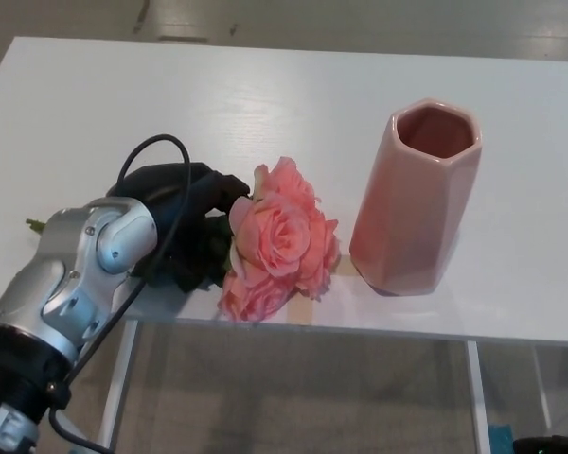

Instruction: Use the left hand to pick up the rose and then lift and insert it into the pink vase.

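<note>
A bunch of pink roses (276, 238) lies near the front edge of the white table (265, 104), blooms pointing right. My left hand (185, 222) is shut on the rose stem just behind the blooms; its silver forearm comes in from the lower left. The green stem end (35, 225) pokes out left of the wrist. The pink hexagonal vase (415, 197) stands upright to the right of the roses, its mouth open and empty, with a small gap between it and the petals. My right hand is out of sight.
A black cable (150, 180) loops over my left wrist. The table's front edge (360, 333) runs just below the roses and vase. Beneath it show white table legs and a grey floor.
</note>
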{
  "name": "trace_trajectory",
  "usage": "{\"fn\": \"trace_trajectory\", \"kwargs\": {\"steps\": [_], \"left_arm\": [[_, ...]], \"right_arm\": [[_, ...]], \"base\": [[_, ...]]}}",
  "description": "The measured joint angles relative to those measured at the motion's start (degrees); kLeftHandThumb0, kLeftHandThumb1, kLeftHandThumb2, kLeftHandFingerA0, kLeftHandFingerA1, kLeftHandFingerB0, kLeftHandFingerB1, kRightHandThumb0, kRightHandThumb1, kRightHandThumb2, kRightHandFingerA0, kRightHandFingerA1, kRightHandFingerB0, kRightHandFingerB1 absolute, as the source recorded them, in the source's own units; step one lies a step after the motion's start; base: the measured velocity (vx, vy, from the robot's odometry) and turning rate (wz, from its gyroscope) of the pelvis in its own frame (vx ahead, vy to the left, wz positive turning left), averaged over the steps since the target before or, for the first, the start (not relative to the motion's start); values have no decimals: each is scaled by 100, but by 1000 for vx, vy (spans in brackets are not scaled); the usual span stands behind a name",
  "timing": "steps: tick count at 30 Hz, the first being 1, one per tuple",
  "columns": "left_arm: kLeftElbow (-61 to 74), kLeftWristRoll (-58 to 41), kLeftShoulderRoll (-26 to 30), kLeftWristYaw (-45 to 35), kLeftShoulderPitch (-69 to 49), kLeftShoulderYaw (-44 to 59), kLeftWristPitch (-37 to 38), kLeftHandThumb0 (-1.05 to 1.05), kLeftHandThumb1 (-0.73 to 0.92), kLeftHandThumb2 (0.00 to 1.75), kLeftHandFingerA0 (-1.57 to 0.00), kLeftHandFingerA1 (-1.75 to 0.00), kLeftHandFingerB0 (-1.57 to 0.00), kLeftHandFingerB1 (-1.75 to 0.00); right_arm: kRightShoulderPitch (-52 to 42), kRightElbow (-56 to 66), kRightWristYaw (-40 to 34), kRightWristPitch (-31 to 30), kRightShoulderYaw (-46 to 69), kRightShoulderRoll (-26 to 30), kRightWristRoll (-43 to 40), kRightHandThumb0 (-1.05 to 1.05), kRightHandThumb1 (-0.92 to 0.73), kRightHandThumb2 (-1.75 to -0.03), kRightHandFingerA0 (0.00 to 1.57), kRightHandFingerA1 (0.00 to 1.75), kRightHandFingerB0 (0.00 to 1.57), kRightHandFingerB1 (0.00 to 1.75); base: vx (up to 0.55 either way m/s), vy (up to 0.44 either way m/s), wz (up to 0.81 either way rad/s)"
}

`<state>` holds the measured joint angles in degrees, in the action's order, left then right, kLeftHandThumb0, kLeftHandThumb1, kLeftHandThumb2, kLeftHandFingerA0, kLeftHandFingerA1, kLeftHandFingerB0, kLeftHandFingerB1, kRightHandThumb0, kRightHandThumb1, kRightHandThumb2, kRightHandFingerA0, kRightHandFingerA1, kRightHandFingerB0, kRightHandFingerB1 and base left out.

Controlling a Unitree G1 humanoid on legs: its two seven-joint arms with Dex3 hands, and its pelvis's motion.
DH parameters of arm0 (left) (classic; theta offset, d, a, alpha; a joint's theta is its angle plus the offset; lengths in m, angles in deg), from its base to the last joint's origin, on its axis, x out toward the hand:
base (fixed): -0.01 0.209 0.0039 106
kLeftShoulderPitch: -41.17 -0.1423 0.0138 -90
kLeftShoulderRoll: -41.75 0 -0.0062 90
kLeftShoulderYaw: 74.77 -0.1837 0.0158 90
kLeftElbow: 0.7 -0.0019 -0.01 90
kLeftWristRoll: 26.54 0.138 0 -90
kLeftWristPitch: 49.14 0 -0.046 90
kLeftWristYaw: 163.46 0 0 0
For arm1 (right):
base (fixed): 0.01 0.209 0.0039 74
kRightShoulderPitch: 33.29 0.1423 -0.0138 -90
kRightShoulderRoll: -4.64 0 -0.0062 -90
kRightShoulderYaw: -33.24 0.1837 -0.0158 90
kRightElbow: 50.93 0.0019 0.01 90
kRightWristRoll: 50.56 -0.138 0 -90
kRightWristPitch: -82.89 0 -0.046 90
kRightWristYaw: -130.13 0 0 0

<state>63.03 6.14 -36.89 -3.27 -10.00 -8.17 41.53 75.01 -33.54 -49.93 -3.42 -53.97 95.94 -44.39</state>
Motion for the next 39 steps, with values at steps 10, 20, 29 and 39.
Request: {"fn": "trace_trajectory", "kwargs": {"steps": [10,20,29,39], "left_arm": [[-10,25,-35,373,-101,92,169,-24,76,64,-65,-148,-79,-50],[-172,-11,-126,879,-83,489,500,-20,76,63,-63,-150,-77,-91],[185,-294,-328,931,79,1075,515,-19,80,63,-69,-147,-76,-97],[642,-804,-574,757,405,1564,394,-18,83,64,-79,-134,-78,-93]], "right_arm": [[-1,-1,17,0,-7,10,1,-36,-66,-59,63,41,55,38],[-1,-4,70,-2,-6,17,2,-35,-66,-60,62,42,55,39],[2,-3,95,-2,1,18,-2,-35,-66,-60,61,41,54,39],[1,-1,116,-3,21,21,-3,-35,-66,-60,61,41,54,39]], "base": [[0,0,0],[0,0,0],[0,0,0],[0,0,0]]}}
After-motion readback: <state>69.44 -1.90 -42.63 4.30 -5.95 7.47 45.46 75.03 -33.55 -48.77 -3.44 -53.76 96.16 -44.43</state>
